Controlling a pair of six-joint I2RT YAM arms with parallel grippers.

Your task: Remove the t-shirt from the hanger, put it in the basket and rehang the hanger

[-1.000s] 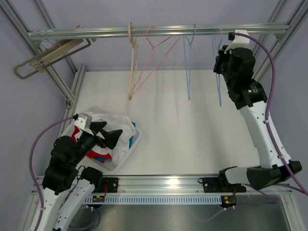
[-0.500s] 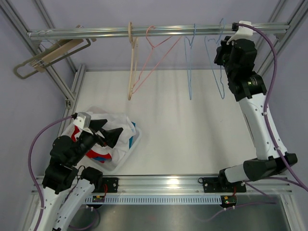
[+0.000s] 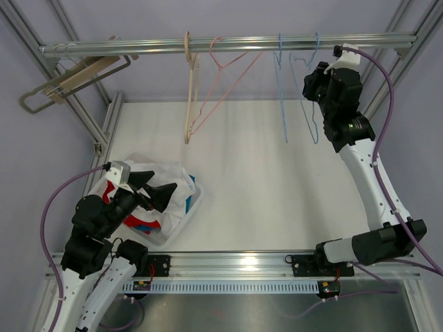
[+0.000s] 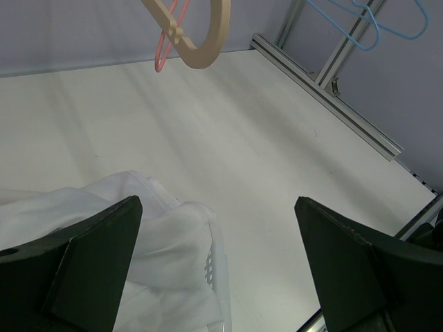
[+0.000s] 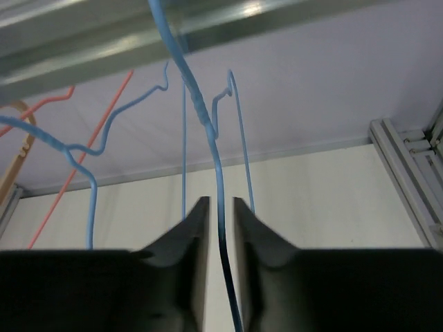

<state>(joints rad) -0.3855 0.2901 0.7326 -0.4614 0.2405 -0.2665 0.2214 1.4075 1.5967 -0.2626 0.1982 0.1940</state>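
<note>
Hovering over front-left corner of table (image 3: pixel 263 180), left gripper (image 3: pixel 158 194) has fingers spread wide, holding nothing. T-shirt (image 3: pixel 174 181), white with red and blue print, lies bunched in white basket (image 3: pixel 196 199) right below it, off any hanger. Right gripper (image 5: pixel 221 204) up near rail (image 3: pixel 173 47); fingers slightly parted, thin wire of blue hanger (image 5: pixel 206 128) running through gap, seemingly untouched. Pink hanger (image 3: pixel 223 88) and wooden hanger (image 3: pixel 188 90) hang bare further left.

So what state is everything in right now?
T-shirt: off any hanger, heaped in basket.
Left gripper: open, above basket.
Right gripper: slightly open, blue hanger wire between jaws.
Second blue hanger: bare, on rail.
Pink hanger: bare, on rail.
Wooden hanger: bare, on rail.
</note>
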